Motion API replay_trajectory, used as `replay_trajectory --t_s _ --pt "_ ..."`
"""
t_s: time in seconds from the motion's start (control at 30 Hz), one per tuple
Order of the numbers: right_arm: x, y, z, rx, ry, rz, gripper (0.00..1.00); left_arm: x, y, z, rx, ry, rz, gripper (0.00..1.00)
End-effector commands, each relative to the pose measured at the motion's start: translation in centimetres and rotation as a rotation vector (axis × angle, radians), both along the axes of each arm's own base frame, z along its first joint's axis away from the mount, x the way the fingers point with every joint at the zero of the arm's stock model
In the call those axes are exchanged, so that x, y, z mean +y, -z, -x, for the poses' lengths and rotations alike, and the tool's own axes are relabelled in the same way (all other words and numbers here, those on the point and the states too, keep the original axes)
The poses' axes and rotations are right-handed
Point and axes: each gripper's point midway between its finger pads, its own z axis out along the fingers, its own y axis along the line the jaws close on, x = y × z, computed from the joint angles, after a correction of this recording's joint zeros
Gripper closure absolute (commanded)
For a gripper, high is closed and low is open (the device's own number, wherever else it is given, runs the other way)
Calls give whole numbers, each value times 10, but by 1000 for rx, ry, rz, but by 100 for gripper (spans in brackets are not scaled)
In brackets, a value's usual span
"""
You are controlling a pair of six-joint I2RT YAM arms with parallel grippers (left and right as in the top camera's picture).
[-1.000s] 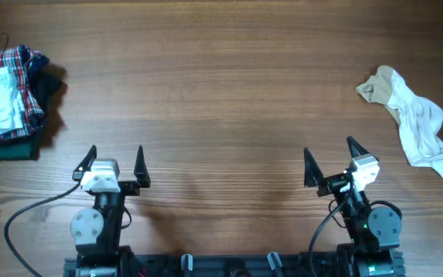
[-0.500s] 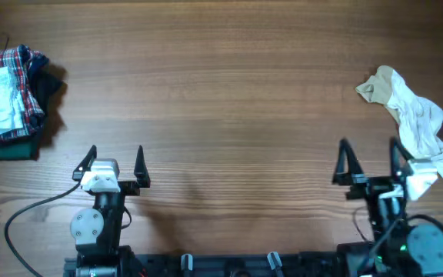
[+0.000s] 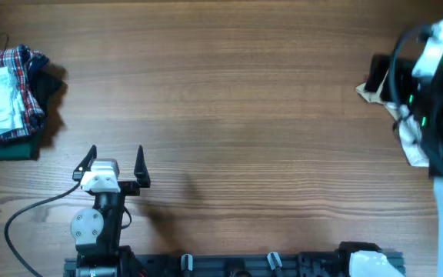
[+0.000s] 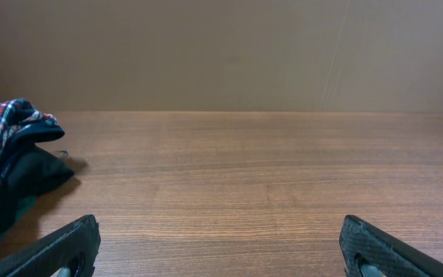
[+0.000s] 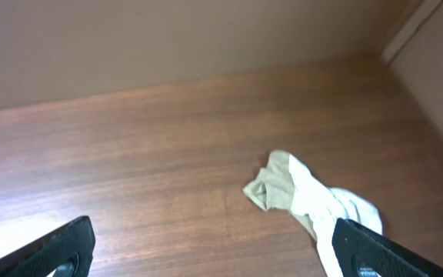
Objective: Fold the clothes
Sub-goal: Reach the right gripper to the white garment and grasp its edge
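Note:
The clothes (image 5: pixel 308 196) are a small crumpled white garment with a tan-beige end, lying on the table at the far right. In the overhead view (image 3: pixel 406 135) my raised right arm hides most of it. My right gripper (image 5: pixel 214 250) is open and empty, high above the table, with the garment below near its right finger. Its fingertips show in the overhead view. My left gripper (image 3: pixel 115 165) is open and empty at the near left, also seen in the left wrist view (image 4: pixel 220 250), over bare wood.
A stack with a red-and-blue plaid garment (image 3: pixel 10 85) over a dark green folded cloth (image 3: pixel 6 148) sits at the far left edge; it shows in the left wrist view (image 4: pixel 6 161). The right arm (image 3: pixel 437 92) looms large and blurred at the right edge.
My right arm has risen from the near right and swung up over the garment, now close to the overhead camera. The left arm and the clothes have not moved.

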Motion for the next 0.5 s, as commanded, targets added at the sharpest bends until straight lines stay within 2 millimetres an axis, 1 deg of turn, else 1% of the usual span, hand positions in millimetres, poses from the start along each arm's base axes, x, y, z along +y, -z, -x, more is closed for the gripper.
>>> replay_trajectory --t_s 0.0,0.07,0.1,0.13,0.17,0.2,0.27,0.3,0.33,0.37,0.43,0.47 --pt "-16 28 -29 82 -33 -96 0 -1 2 0 -1 12 -18 0" --pt "-37 56 -45 136 -16 -176 0 -1 2 0 -1 12 -18 0" --pt "-50 74 -50 180 16 -189 0 -1 2 0 -1 12 -18 0" --pt "-77 98 -52 250 112 -143 0 -1 2 0 -1 12 -18 0" --pt "-89 110 -53 285 154 -118 0 -1 2 0 0 12 -18 0" --pt "-96 121 -54 316 176 -111 0 -1 2 0 0 12 -18 0" --pt "-101 157 -61 402 184 -133 2 -1 2 0 0 12 -18 0" --pt "-102 172 -64 434 185 -142 6 -1 2 0 0 12 -18 0" --pt "-103 184 -65 464 187 -151 7 -1 2 0 0 12 -18 0" --pt "-103 199 -66 498 194 -166 11 -1 2 0 0 12 -18 0" --pt "-104 226 -68 550 232 -211 12 -1 2 0 -1 12 -18 0" --pt "-105 235 -71 562 232 -214 13 -1 2 0 0 12 -18 0"
